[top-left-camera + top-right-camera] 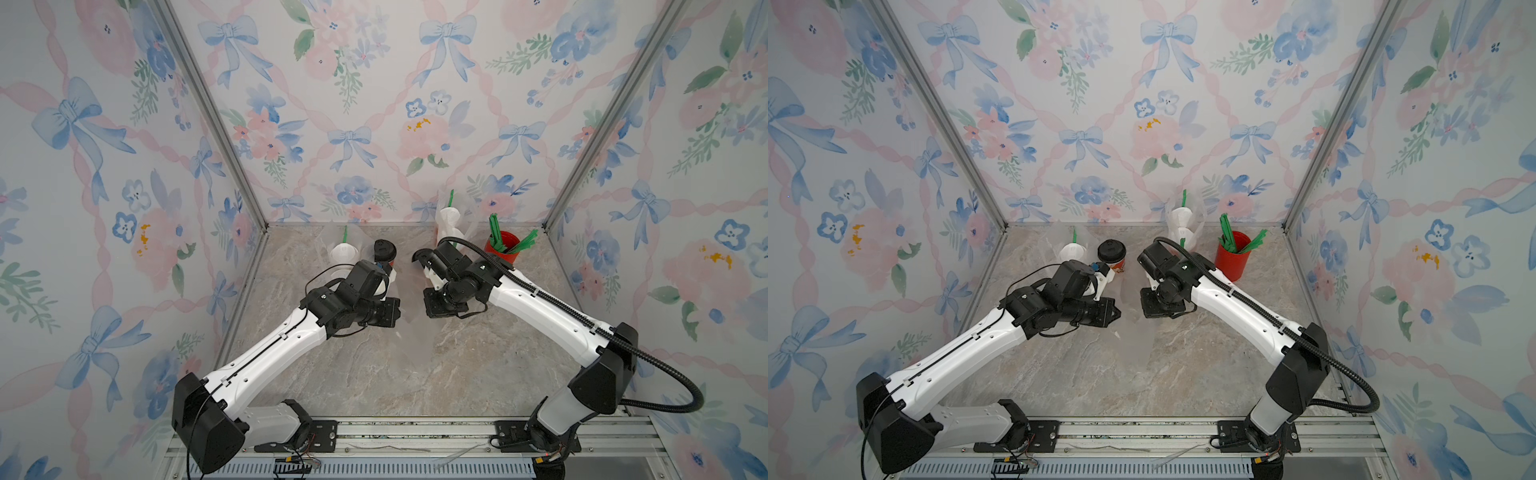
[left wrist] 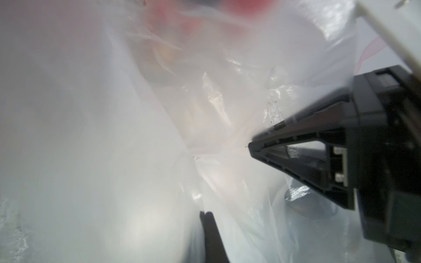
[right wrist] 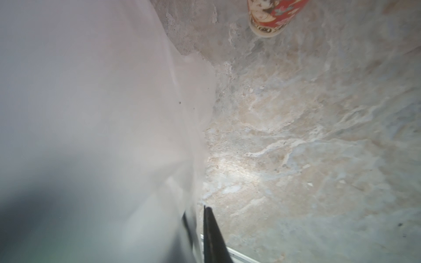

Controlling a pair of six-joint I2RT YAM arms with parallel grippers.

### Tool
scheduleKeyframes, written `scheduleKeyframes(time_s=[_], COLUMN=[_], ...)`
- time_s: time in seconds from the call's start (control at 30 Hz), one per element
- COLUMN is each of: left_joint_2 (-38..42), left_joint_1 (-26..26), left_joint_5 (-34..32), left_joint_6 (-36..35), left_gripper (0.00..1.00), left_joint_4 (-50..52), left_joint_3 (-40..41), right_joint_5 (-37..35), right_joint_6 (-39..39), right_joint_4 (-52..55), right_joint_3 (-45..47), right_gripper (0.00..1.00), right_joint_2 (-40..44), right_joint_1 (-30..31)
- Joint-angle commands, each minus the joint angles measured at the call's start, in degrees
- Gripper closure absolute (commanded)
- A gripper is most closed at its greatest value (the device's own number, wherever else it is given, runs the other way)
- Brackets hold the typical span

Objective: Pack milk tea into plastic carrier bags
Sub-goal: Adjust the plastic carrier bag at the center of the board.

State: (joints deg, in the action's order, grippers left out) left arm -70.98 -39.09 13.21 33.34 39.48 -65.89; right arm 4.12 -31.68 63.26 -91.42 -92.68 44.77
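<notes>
**Left wrist view: both pairs of jaws on one bag, a black-lidded cup waiting behind**

From the left wrist camera, the left jaws show as a dark pair pressed together low in the picture. They nip the film of a clear carrier bag (image 2: 114, 118) between them. The right jaws reach in from the side, their tips met on another fold of the same film close by. The right wrist view agrees: those jaws are closed with a sheet of the bag between them and bare counter (image 3: 307, 148) beyond.

In both top views the bag is only a faint sheen between the two wrists, trailing down toward the near edge. I cannot tell which way its mouth faces.

One black-lidded cup (image 1: 384, 250) is not yet packed. It stands upright on the counter, long axis vertical and lid up, just beyond the left arm (image 1: 266, 357) toward the back wall. It is apart from the held bag and nearer the left jaws than the right. In the right wrist view the red printed foot of a second such cup lies ahead across open counter.

One white-lidded pair (image 1: 344, 252) and a second white-lidded pair (image 1: 449, 219) stand at the back and seem to be bagged. The red straw cup (image 1: 503, 247) stands beside the right arm (image 1: 548, 316).

The coming move probably turns on pulling the mouth wide and upward, since the cup must go in base first along its vertical axis. With both pairs of jaws occupied, the left looks better placed to fetch it.
</notes>
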Motion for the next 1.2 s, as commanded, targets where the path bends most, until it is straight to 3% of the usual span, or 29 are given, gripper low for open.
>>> scheduleKeyframes(time_s=[0.0, 0.3, 0.67, 0.73, 0.8, 0.9, 0.93, 1.03, 1.17], left_joint_2=[1.33, -2.67, -8.39, -8.01, -7.19, -5.49, -4.8, -1.96, 0.93], left_joint_1=[1.73, 3.05, -1.64, -1.69, -1.62, -1.56, -1.52, -1.26, -1.02], left_joint_5=[-1.47, -2.22, -1.07, -1.4, -1.45, 0.01, 0.7, 3.32, 7.59], left_joint_6=[-3.24, -4.64, -1.97, -1.46, -1.1, -1.11, -1.12, -0.97, -0.64], left_gripper=[1.0, 1.0, 1.0, 1.0, 0.88, 0.59, 0.53, 0.45, 0.44], left_joint_4=[4.75, 6.43, 3.23, 3.29, 3.31, 3.4, 3.41, 3.47, 3.49], left_joint_3=[0.41, -0.06, -3.98, -4.24, -4.64, -4.95, -4.77, -2.95, -0.95], right_joint_5=[-4.07, -3.31, -1.36, -0.95, 0.98, 2.55, 2.7, 2.91, 2.55], right_joint_6=[0.96, 0.19, 0.48, 0.39, 0.36, 0.13, 0.17, 0.14, 1.11], right_joint_4=[4.52, 2.99, 6.36, 7.0, 6.54, 6.36, 6.62, 7.63, 9.01], right_joint_3=[-0.97, 1.74, -3.63, -4.11, -3.66, -2.63, -2.5, -2.42, -2.62], right_gripper=[0.92, 0.96, 0.5, 0.48, 0.47, 0.5, 0.51, 0.48, 0.48], right_joint_2=[3.21, 3.89, 5.1, 5.43, 5.82, 5.94, 5.94, 6.28, 6.27], right_joint_1=[0.05, 0.05, 1.3, 1.66, 1.81, 1.83, 1.81, 1.81, 1.81])
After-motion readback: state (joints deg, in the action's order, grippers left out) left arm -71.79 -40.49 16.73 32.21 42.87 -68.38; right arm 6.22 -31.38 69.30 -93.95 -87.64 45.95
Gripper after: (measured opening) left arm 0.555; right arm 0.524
